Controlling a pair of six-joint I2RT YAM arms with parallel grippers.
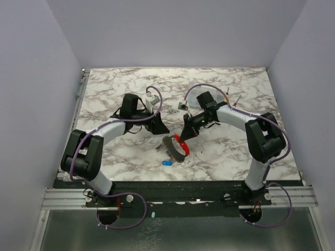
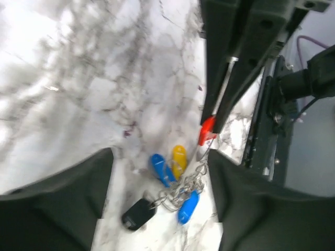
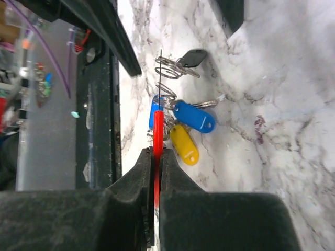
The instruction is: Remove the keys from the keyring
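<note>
The keys (image 2: 172, 188) lie bunched on the marble: two blue tags, a yellow tag (image 2: 179, 159), a black-headed key (image 2: 137, 213) and silvery rings of the keyring (image 3: 166, 68). My right gripper (image 3: 155, 151) is shut on the thin red handle of a tool, holding it edge-on above the blue tag (image 3: 194, 116) and the yellow one. My left gripper (image 2: 159, 153) hovers open behind the bunch, touching nothing. From above, the bunch (image 1: 172, 150) sits between the left gripper (image 1: 159, 126) and the right gripper (image 1: 184, 137).
A blue tag (image 1: 167, 162) lies at the front of the bunch, near the table's front edge (image 1: 178, 181). The black front rail (image 3: 97, 104) runs close beside the keys. Small items (image 1: 230, 99) lie at the back right behind the right arm.
</note>
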